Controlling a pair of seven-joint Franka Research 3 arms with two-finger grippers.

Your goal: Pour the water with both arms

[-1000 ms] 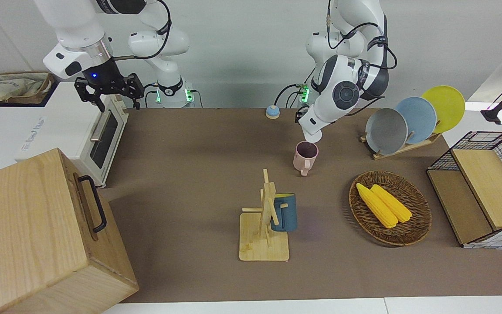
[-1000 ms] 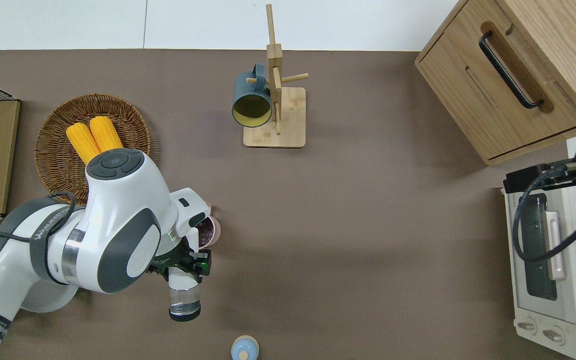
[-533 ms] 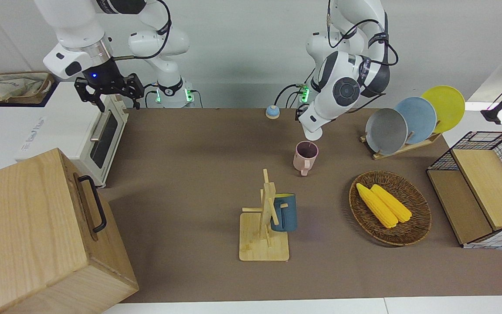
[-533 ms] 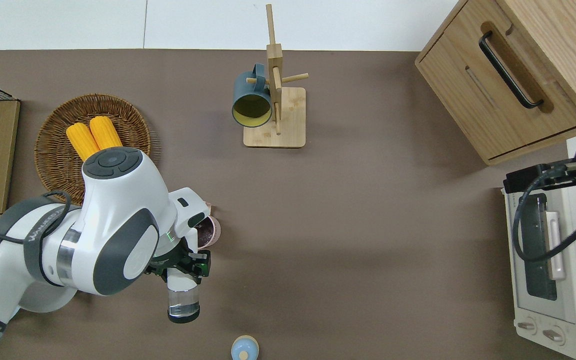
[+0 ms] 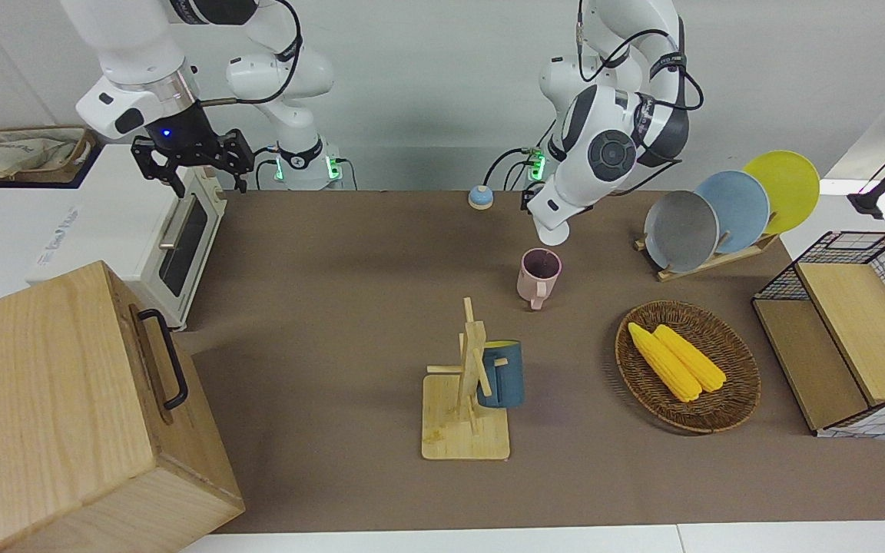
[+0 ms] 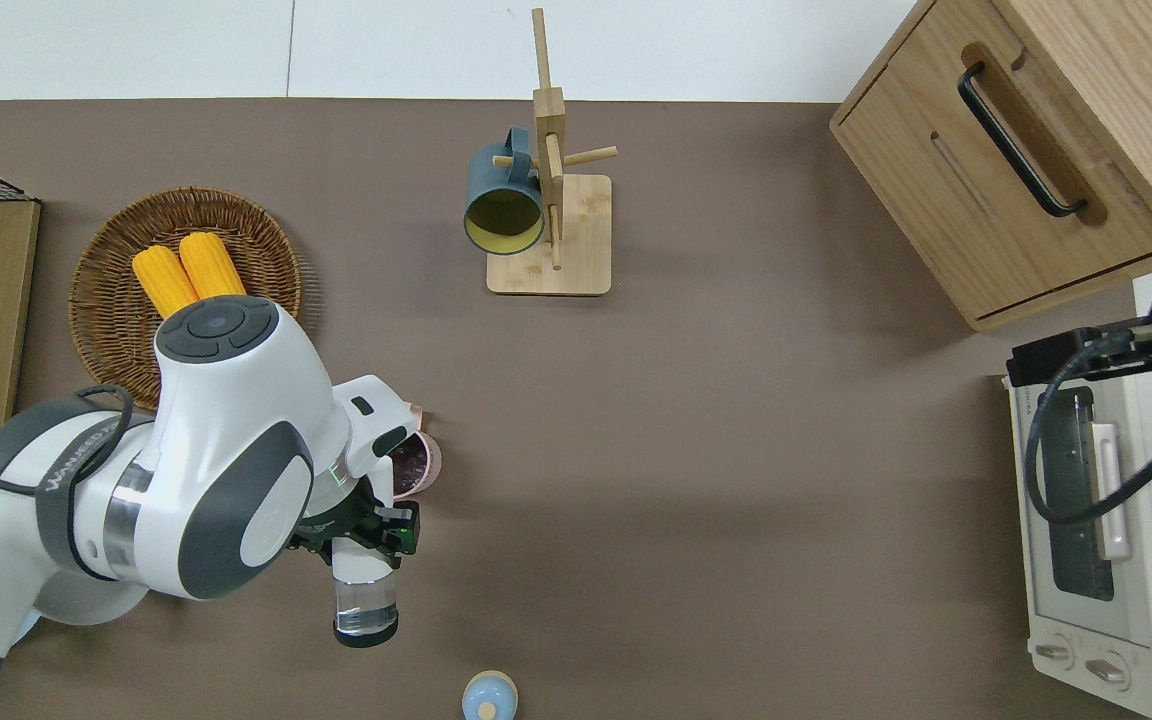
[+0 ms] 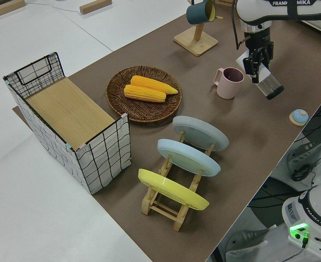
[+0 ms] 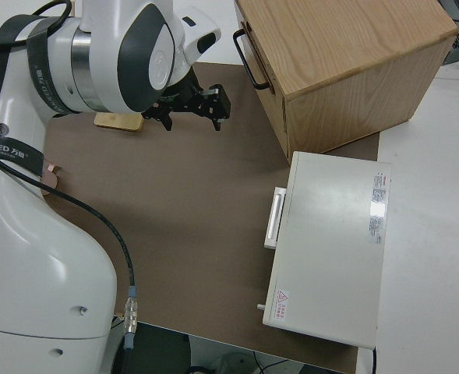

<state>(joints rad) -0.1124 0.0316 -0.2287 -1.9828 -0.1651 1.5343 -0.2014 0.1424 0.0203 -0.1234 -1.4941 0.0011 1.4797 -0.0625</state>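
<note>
My left gripper is shut on a white and clear container with a dark end. It holds the container tipped on its side in the air, with the dark end pointing toward the robots. A pink mug stands on the brown mat just beside it, farther from the robots, and its inside looks dark. The left side view shows the same gripper, the tilted container and the mug side by side. No stream of water shows. My right gripper is open and parked.
A wooden mug tree with a blue mug stands mid-table. A basket of corn, a plate rack and a wire crate are toward the left arm's end. A wooden cabinet, a toaster oven and a small blue bell are also here.
The left arm's elbow and wrist have lifted and drawn back slightly, and the container has shifted a little with them. The right arm has not moved.
</note>
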